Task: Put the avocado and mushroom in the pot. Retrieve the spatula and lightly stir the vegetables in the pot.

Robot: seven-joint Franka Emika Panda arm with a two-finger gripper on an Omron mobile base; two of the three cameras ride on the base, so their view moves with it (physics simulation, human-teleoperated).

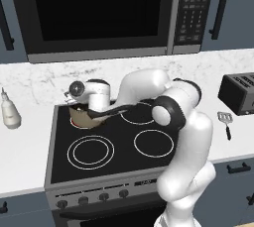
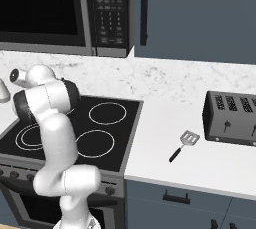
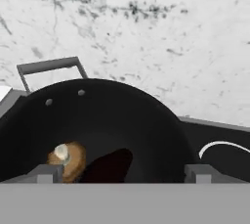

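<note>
Gripper (image 3: 125, 173) hovering over pot (image 1: 83, 117) on back-left burner, fingers wide apart, holding nothing. Mushroom (image 3: 67, 159) and dark avocado (image 3: 110, 166) already inside. Spatula (image 2: 183, 145) on counter (image 2: 165, 123) near toaster (image 2: 231, 118): looks light, stiff; I'd grab thin black handle mid-length, might be slippery.

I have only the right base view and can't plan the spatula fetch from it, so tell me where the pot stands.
Observer: In the left base view, the pot stands on the back-left burner of the stove.
Operator: Report what's inside it.
Observer: The hand view looks into it: a mushroom and a dark avocado lie side by side on the pot's bottom.
Operator: Give me the gripper's state.
Observer: The gripper is open, with its fingertips wide apart at the pot's mouth and nothing held between them.
</note>
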